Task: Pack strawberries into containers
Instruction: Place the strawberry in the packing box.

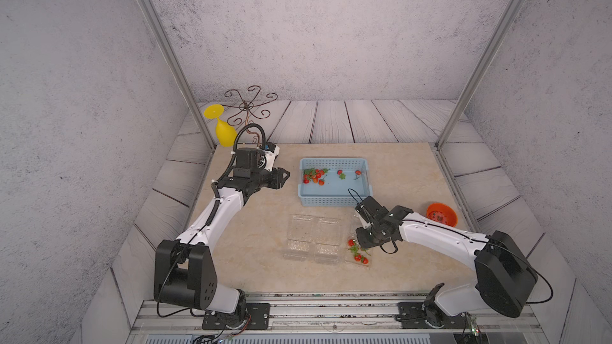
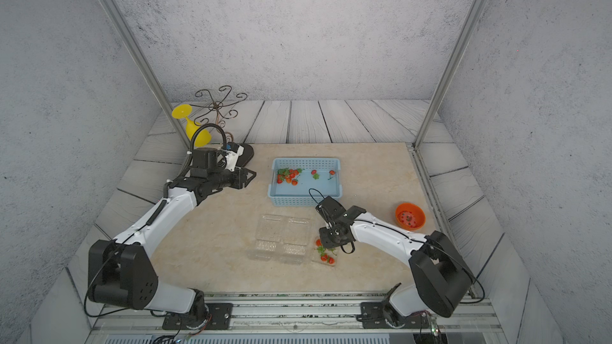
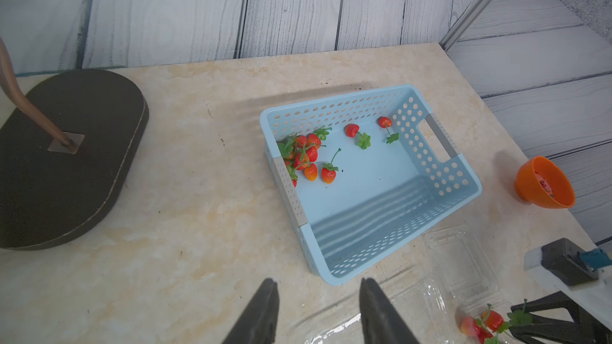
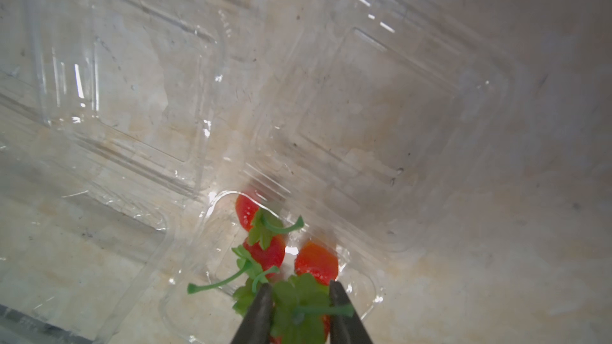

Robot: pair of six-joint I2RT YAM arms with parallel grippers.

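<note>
In a top view, most strawberries [image 1: 314, 176] lie in the blue basket [image 1: 334, 161] at the far middle, with three clear containers [image 1: 313, 238] in a row nearer. The left wrist view shows the left gripper [image 3: 318, 281] spread apart and empty, left of the basket. The right wrist view shows the right gripper [image 4: 299, 286] pinching the held strawberry [image 4: 298, 304] by its green cap inside the rightmost container [image 4: 202, 220], beside other berries.

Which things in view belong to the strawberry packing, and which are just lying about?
Part of the job:
- small red strawberries with green caps
- three clear plastic clamshell containers, one already holding berries
- light blue perforated plastic basket with the unpacked berries

Lying about:
- orange plastic bowl
- yellow plastic goblet
- curly brown wire stand on a dark oval base
</note>
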